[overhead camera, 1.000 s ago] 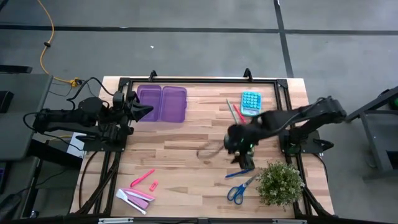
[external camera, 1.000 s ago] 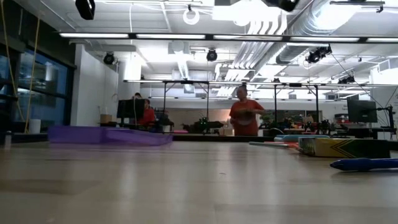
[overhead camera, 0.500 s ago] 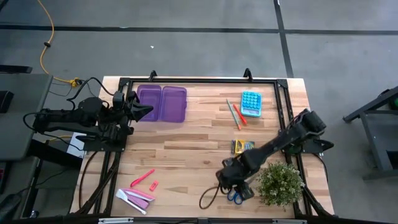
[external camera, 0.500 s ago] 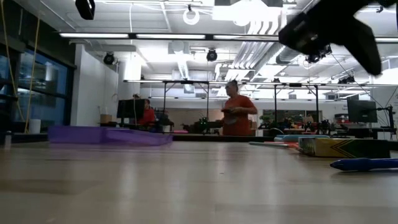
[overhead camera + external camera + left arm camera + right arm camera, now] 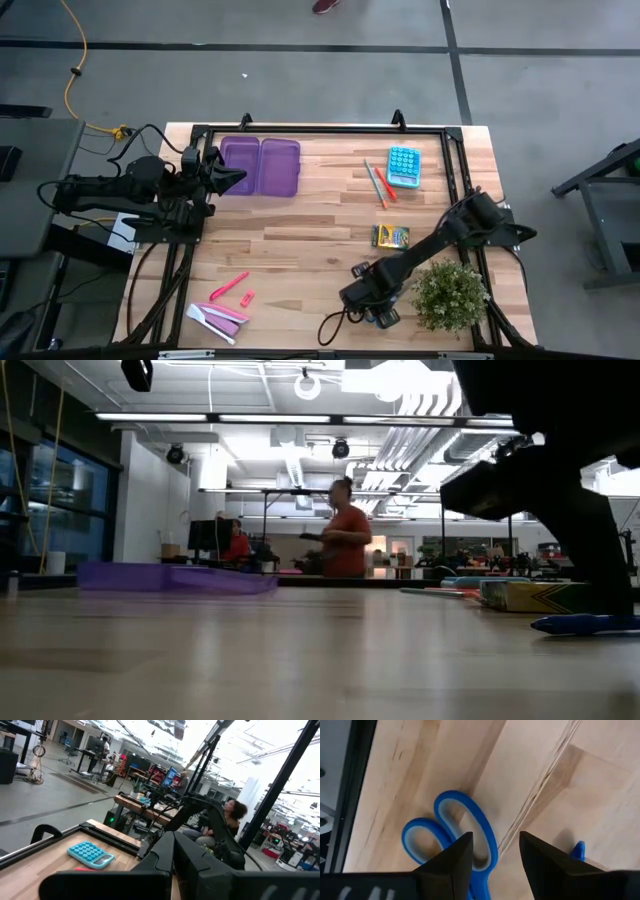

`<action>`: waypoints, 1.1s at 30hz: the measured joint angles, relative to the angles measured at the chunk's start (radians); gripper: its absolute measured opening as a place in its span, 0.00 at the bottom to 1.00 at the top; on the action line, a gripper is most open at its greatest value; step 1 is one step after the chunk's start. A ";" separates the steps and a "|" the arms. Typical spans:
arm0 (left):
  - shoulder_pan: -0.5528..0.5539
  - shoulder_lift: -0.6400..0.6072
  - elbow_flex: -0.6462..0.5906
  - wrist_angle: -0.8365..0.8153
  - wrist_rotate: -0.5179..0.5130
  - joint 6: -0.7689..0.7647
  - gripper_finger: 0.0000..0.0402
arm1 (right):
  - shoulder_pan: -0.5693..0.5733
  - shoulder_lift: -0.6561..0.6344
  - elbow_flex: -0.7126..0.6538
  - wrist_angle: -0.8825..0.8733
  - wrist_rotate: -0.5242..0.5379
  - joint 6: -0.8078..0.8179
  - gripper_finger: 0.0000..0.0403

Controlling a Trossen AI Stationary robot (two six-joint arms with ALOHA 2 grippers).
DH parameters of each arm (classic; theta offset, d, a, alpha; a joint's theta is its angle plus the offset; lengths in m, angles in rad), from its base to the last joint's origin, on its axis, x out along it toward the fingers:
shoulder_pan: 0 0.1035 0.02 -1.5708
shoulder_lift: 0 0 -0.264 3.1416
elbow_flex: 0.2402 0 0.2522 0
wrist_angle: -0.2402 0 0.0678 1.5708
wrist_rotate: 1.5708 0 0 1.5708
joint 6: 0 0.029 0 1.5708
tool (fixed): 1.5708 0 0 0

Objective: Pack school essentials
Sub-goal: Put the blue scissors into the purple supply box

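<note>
The blue-handled scissors (image 5: pixel 462 827) lie flat on the wooden table near its front right. My right gripper (image 5: pixel 495 855) hangs open just over their handle loops and points steeply down; one finger (image 5: pixel 447 862) stands over the loops, the other (image 5: pixel 545 862) beside them. The blue pen's tip (image 5: pixel 577 851) shows next to that finger, and the pen (image 5: pixel 585 624) lies on the table. My left gripper (image 5: pixel 235 178) is shut and held in the air at the far left, beside the open purple case (image 5: pixel 260 165). My right gripper comes at the scissors' handle loops (image 5: pixel 470 820) from above with its fingers apart. I cannot tell whether a fingertip touches them. The scissors lie flat on the table.
A bushy green plant (image 5: pixel 450 295) stands close to my right arm on its right. The crayon box (image 5: pixel 391 236), red and green pencils (image 5: pixel 378 182) and a teal calculator (image 5: pixel 403 165) lie farther back. A pink marker (image 5: pixel 229 287) and small pink piece (image 5: pixel 247 298) lie at the front left.
My right gripper has swung from the table's middle right toward the near edge and gone down, tipping to point more steeply down, until it stands over the scissors. In the low view its arm has come into the picture at the right.
</note>
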 joint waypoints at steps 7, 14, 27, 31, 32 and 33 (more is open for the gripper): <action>0.000 0.000 0.000 0.000 0.000 0.000 0.00 | 0.019 0.015 0.000 0.012 0.001 -0.001 0.37; 0.000 0.000 0.000 0.000 0.000 -0.009 0.00 | 0.073 0.015 -0.008 0.050 0.130 -0.020 0.37; 0.000 0.000 0.000 0.000 0.000 -0.011 0.00 | 0.111 0.008 -0.086 0.105 0.220 0.050 0.37; 0.000 0.000 0.000 0.000 -0.001 -0.011 0.00 | 0.107 0.009 -0.087 0.103 0.221 0.052 0.35; 0.000 0.000 0.000 0.000 -0.002 -0.011 0.00 | 0.105 0.010 -0.087 0.102 0.221 0.052 0.34; 0.000 0.000 0.000 0.000 -0.002 -0.010 0.00 | 0.103 0.010 -0.087 0.102 0.221 0.051 0.32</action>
